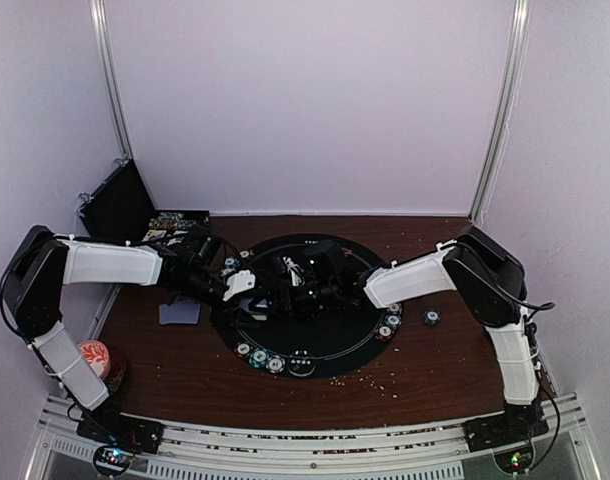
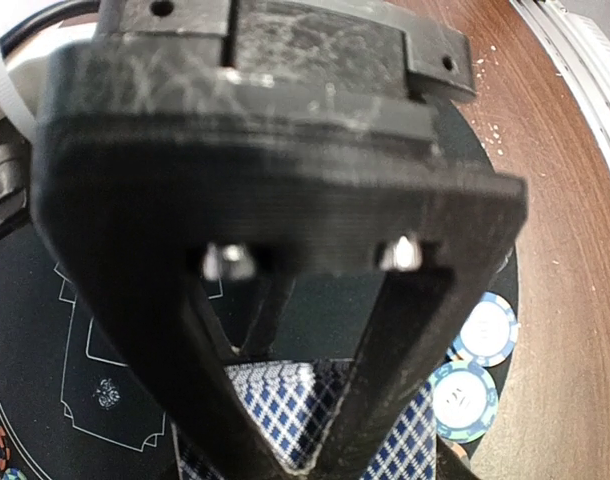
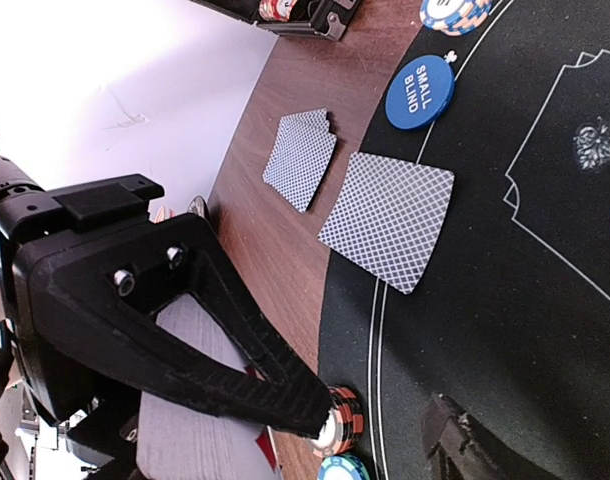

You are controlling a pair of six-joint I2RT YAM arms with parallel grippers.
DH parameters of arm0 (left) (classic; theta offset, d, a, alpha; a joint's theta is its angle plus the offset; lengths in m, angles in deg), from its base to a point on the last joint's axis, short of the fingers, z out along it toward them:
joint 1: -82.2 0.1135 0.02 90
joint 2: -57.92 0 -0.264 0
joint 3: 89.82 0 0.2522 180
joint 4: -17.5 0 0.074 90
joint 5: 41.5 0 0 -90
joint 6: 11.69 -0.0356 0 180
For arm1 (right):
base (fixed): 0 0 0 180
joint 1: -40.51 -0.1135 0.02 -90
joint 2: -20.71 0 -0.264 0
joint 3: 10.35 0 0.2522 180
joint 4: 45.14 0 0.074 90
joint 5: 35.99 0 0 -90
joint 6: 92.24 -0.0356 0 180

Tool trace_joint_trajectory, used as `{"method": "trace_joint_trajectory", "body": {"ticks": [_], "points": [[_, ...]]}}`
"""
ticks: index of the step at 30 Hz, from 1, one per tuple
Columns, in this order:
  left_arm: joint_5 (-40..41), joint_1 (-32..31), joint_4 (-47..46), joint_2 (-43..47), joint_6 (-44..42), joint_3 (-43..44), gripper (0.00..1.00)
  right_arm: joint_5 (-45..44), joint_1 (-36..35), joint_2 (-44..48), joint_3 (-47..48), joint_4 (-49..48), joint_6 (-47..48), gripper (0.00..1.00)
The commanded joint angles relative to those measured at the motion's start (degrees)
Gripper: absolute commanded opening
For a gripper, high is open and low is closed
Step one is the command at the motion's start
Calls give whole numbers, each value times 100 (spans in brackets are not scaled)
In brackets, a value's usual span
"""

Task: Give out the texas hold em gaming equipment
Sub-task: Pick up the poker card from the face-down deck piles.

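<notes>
My left gripper (image 2: 307,462) is shut on a stack of playing cards (image 2: 275,400) with a blue-and-white diamond back, held over the black round mat (image 1: 335,345). In the top view this gripper (image 1: 245,285) sits at the mat's left side. My right gripper (image 3: 385,425) stands open just above the mat with the cards between its fingers. In the top view it (image 1: 297,276) faces the left gripper near the mat's middle. A pair of cards (image 3: 390,215) lies on the mat's edge and another pair (image 3: 300,158) on the wood. A blue "small blind" button (image 3: 420,92) lies beside them.
Striped chips (image 2: 463,400) lie on the mat close to my left fingers, and a short orange chip stack (image 3: 347,418) sits at the tip of one left finger. More chips (image 1: 390,320) sit at the mat's right rim. A red-topped can (image 1: 97,358) stands front left, a black case (image 1: 120,205) back left.
</notes>
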Motion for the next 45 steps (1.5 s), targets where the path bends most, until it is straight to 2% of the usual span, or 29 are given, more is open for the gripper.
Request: {"method": "trace_joint_trajectory", "body": {"ticks": [1,16,23,27,37,45], "points": [[-205,-18,-116,54,-76,145,42,-363,-16,-101,188,315,30,73],[-204,-19,-116,27,-79,149,42,-817,247,370,-306,919,319,65],[-173,-24,-116,-10,-79,157,42,-318,174,522,-254,729,302,51],[-164,-29,-120,-28,-79,163,42,-268,159,738,-315,771,318,40],[-137,-24,-119,-106,-83,189,42,-303,159,1004,-428,933,410,32],[-140,-26,-115,-118,-80,182,42,209,133,881,-533,216,17,27]]}}
